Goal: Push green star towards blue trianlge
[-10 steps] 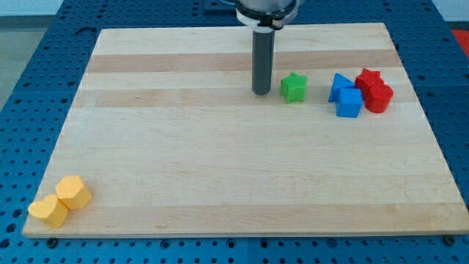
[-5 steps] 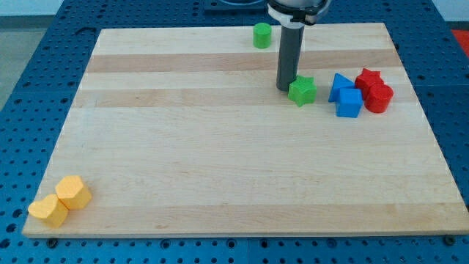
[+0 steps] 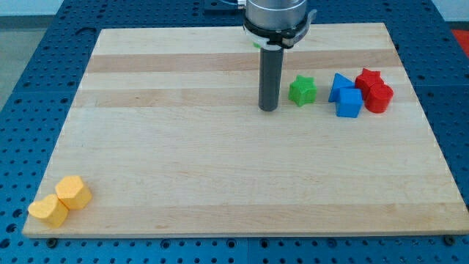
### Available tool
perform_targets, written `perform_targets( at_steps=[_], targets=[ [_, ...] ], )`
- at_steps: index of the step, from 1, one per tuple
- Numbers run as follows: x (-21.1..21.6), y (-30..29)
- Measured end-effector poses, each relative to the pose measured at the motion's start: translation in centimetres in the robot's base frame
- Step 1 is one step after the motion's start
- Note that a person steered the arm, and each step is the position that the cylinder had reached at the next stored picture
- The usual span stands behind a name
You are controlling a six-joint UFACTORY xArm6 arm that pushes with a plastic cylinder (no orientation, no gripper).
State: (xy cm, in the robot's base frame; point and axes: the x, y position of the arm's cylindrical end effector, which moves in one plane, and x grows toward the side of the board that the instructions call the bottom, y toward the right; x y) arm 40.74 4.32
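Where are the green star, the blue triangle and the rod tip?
green star (image 3: pixel 302 91), camera view, middle of its top face
blue triangle (image 3: pixel 338 83), camera view, its upper face
my tip (image 3: pixel 268 108), camera view, rod's very bottom end

Green star (image 3: pixel 302 91) lies flat, near the blue triangle (image 3: pixel 338 85).

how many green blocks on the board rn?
2. The green star sits just left of the blue triangle; a second green block is mostly hidden behind the arm near the view's top.
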Motion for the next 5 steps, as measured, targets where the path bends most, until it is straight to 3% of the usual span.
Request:
perform_targets(
  at_steps=[5],
  targets=[
    [-1.7,2.5]
  ],
)
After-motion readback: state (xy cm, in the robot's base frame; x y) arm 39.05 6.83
